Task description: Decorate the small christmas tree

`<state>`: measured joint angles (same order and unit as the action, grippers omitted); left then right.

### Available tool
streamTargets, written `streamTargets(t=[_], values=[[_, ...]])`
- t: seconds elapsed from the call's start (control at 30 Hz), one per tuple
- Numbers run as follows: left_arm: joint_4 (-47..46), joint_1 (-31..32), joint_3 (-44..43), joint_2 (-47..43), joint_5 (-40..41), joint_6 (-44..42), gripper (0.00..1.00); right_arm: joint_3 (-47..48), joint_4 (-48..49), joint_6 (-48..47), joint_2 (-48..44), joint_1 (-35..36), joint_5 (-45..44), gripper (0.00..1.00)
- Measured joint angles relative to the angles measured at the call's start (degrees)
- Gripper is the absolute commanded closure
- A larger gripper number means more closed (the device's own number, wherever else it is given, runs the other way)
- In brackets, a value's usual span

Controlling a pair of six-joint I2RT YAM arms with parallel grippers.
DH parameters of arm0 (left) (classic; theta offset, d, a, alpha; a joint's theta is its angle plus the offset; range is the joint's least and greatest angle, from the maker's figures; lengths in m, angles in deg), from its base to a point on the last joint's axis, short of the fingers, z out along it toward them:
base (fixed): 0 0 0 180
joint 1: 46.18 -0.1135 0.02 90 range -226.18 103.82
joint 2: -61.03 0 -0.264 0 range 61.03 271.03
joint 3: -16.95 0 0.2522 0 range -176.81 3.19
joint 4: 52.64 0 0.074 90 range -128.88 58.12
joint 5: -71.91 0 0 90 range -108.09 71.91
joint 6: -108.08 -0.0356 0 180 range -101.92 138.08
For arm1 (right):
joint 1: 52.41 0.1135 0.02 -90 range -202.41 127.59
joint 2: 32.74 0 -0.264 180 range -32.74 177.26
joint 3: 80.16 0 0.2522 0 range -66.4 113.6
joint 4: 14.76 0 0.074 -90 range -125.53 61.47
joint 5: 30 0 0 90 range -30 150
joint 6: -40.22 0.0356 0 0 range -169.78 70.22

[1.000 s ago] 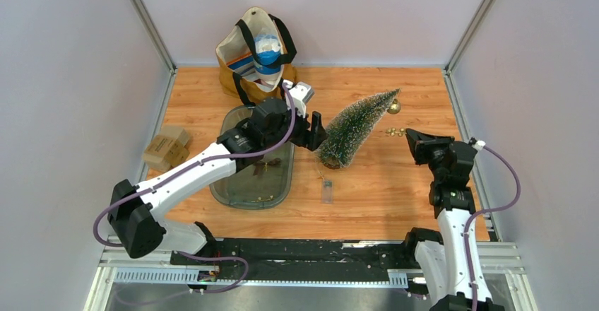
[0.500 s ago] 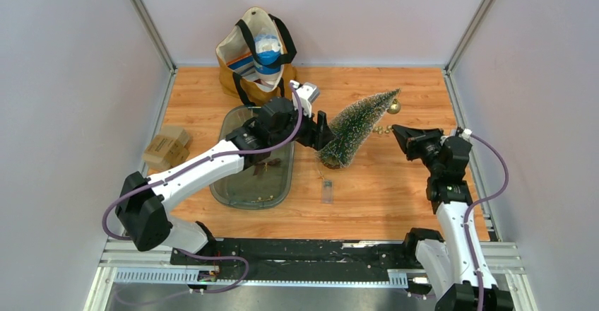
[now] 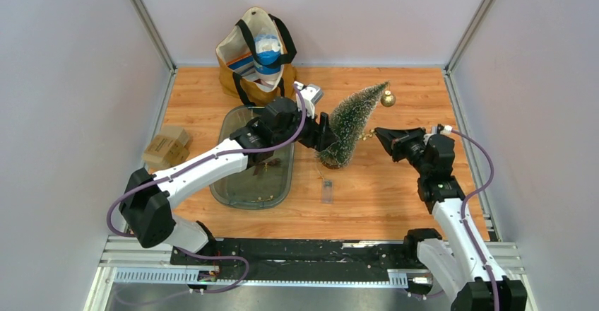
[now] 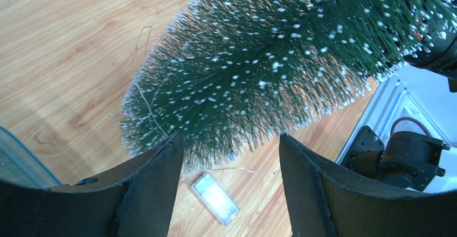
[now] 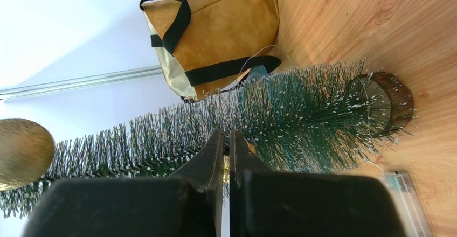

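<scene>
Seen from above, a small Christmas tree [image 3: 350, 121] stands tilted in the middle of a wooden table [image 3: 395, 205]; its round wooden base [image 3: 329, 160] is on the near side, and its long axis runs up and away to the far right, ending in a gold ball [image 3: 388, 99] at the tip; the tree sits between the two arms, with one gripper close on each side.

The left gripper [image 3: 323, 133] is right against the left flank of the tree, low down near the base; in the left wrist view its jaws are spread wide with nothing clamped between them, and the frosted lower bristles fill the gap and lie just beyond the fingertips [image 4: 175, 143]; whether the pads actually press on the bristles cannot be told.

The right gripper [image 3: 379, 136] is just beside the right flank, pointing left at the middle of the tree; it looks like the arm placed to do the decorating; its jaws are pinched almost together, and a thin glint of a gold strand [image 3: 366, 136] shows between them and trails toward the branches; the strand is too small to tell whether it touches the tree.

A small clear battery box [image 3: 326, 192] lies on the table just near of the base; a tinted oval tray [image 3: 244, 184] lies to the left, and a tan bag [image 3: 244, 78] stands at the far edge.

The coming move probably turns on carrying the strand leftward across the short gap onto the sloping branches.
</scene>
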<state>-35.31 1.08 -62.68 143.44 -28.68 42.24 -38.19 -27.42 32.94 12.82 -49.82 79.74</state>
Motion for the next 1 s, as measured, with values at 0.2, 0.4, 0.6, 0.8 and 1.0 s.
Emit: streamTargets(t=[0.2,0.4,0.6,0.8,1.0], values=[[-0.1,0.0,0.0,0.1,-0.9,0.1,0.28,-1.8,-1.0,0.6,-4.7,2.4,-4.0,1.0],[-0.6,0.0,0.0,0.1,-1.4,0.6,0.28,-5.4,-3.5,3.0,-13.4,3.4,-11.2,1.0],[-0.9,0.0,0.0,0.1,-1.3,0.6,0.28,-7.2,-5.1,6.3,-18.5,3.6,-18.4,1.0],[-0.9,0.0,-0.2,0.8,-1.5,0.4,0.28,-7.6,-5.0,9.1,-17.5,5.1,-21.7,1.0],[-1.2,0.0,-0.3,2.5,-2.5,0.4,0.28,-7.6,-4.9,10.4,-15.8,12.0,-25.5,1.0]])
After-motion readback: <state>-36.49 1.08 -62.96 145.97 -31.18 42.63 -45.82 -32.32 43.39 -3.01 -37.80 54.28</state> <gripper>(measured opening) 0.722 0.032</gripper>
